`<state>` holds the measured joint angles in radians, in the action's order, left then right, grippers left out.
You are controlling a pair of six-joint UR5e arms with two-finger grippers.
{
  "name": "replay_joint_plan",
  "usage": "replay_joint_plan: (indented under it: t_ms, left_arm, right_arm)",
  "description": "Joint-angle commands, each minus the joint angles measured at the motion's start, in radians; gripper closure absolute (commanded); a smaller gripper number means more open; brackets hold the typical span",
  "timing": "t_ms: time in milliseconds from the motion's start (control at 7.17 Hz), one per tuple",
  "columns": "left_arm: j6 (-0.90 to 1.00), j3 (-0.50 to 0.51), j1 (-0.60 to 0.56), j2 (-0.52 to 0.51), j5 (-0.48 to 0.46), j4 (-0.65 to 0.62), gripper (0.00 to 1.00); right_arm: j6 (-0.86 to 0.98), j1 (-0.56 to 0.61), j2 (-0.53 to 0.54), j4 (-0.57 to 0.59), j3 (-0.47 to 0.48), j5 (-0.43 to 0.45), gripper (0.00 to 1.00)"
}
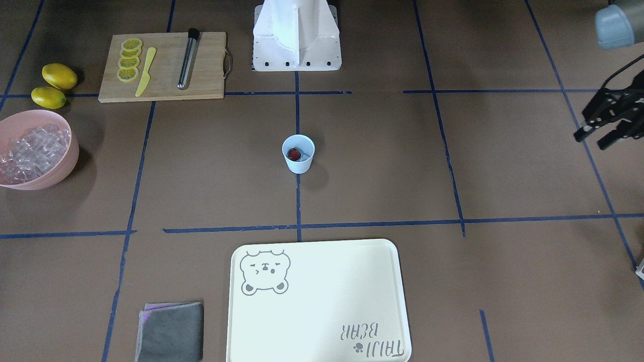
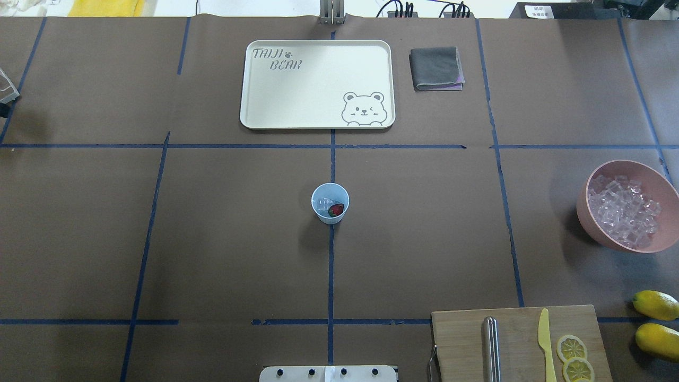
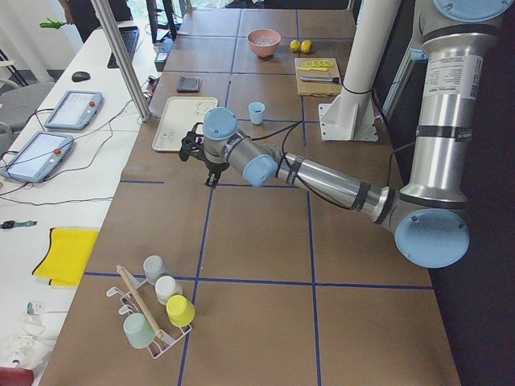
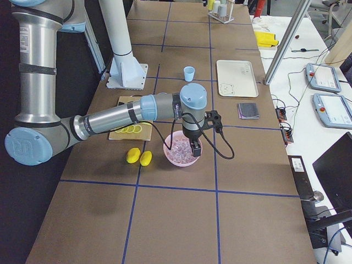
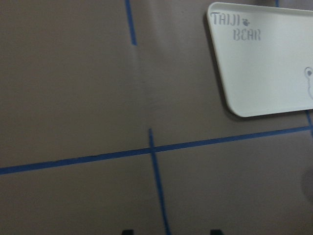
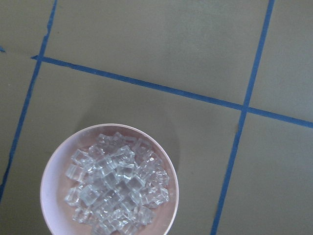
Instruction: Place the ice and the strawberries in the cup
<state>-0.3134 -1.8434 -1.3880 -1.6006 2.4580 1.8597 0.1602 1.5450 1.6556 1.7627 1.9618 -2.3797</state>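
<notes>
The pale blue cup (image 1: 299,166) stands at the table's middle and also shows in the overhead view (image 2: 330,218). Inside it lie a dark red strawberry (image 1: 293,153) (image 2: 336,210) and a few clear ice pieces (image 2: 322,202). More ice (image 1: 32,148) (image 6: 115,183) fills the pink bowl (image 1: 68,163) (image 2: 597,223). My left gripper (image 1: 592,141) is open and empty, high over the table's left end, far from the cup. My right gripper (image 4: 193,147) hangs over the pink bowl (image 4: 175,160); I cannot tell if it is open or shut.
A cream tray (image 2: 254,114) lies beyond the cup, with a grey cloth (image 2: 436,68) next to it. A cutting board (image 1: 201,75) holds lemon slices, a yellow knife and a metal muddler. Two lemons (image 1: 59,76) sit beside the bowl. A rack of cups (image 3: 157,310) stands at the left end.
</notes>
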Motion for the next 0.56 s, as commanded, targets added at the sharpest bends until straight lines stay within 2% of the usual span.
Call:
replay_joint_plan:
  t_ms: [0,139,279,418]
  left_arm:
    - [0.512,0.004,-0.150,0.027,-0.198,-0.295,0.38]
    - [0.698,0.038,-0.222,0.021,-0.256,-0.471,0.36]
    - [0.793,0.070,-0.300,0.024,-0.234,-0.601,0.34]
    - [0.794,0.078,-0.299,0.019,-0.196,-0.723,0.33]
  right_arm:
    - [0.061,0.027,0.003,0.017,-0.018,0.045,0.00]
    - [0.064,0.020,0.003,0.058,0.008,0.054,0.00]
    - [0.112,0.023,0.006,0.105,-0.004,0.077,0.00]
    - [0.122,0.023,0.007,0.139,-0.007,0.077,0.00]
